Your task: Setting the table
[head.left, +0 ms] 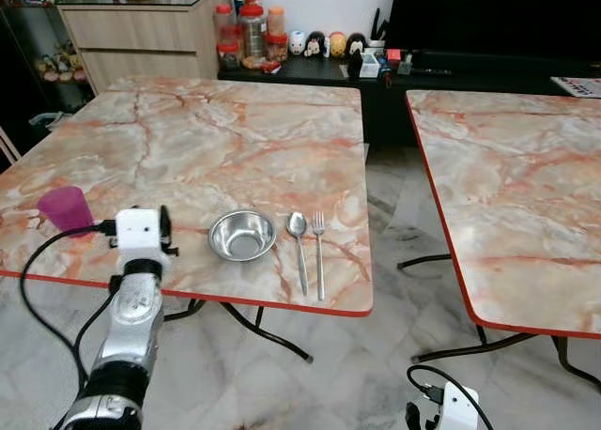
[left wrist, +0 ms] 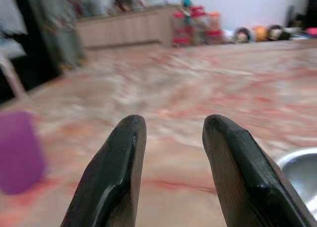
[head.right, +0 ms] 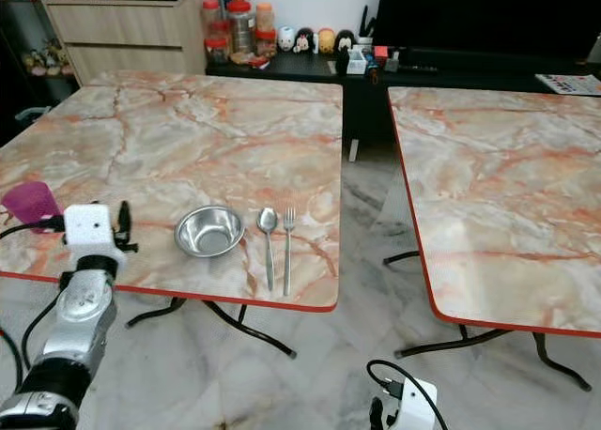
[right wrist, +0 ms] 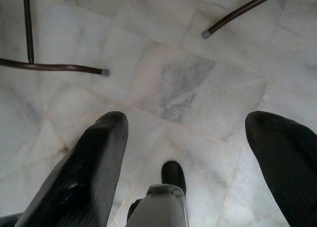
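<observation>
Purple translucent plastic cup (head.left: 65, 208) is seen at frame left on the marble-pattern table (head.left: 235, 139), just left of the left gripper (left wrist: 171, 172), held narrowly apart, empty. Round steel bowl (head.left: 241, 235) lies right. Right gripper (right wrist: 193, 162) hangs wide.

Cup (head.left: 65, 208) left of bowl (head.left: 241, 235); spoon (head.left: 298, 248), fork (head.left: 319, 252) right.

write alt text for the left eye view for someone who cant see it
The robot's left gripper hovers open over the near edge of a marble-patterned table, between a purple cup and a steel bowl. A spoon and fork lie right of the bowl.
</observation>
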